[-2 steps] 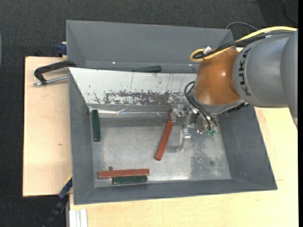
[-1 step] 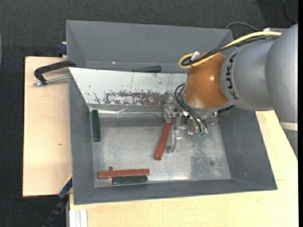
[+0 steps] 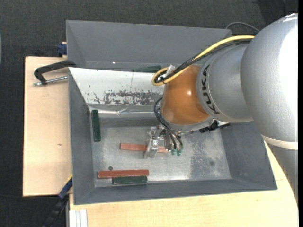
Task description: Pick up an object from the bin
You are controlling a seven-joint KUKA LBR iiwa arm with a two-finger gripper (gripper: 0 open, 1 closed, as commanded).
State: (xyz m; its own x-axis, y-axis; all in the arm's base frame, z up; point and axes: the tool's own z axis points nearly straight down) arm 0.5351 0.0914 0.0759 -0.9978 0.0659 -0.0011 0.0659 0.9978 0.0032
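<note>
My gripper (image 3: pixel 153 151) hangs low in the middle of the bin floor, right over the right end of a thin reddish-brown flat stick (image 3: pixel 132 147) that lies crosswise there. The metal fingers stand at that end of the stick, and whether they are round it I cannot tell. To the left, near the bin's left wall, a dark green stick (image 3: pixel 96 125) lies lengthwise.
Along the front wall lie a reddish-brown stick (image 3: pixel 122 173) and a dark green stick (image 3: pixel 130 179) side by side. A small dark speck (image 3: pixel 110 169) sits just above them. The arm with its orange cover reaches in from the right, hiding the bin's right middle.
</note>
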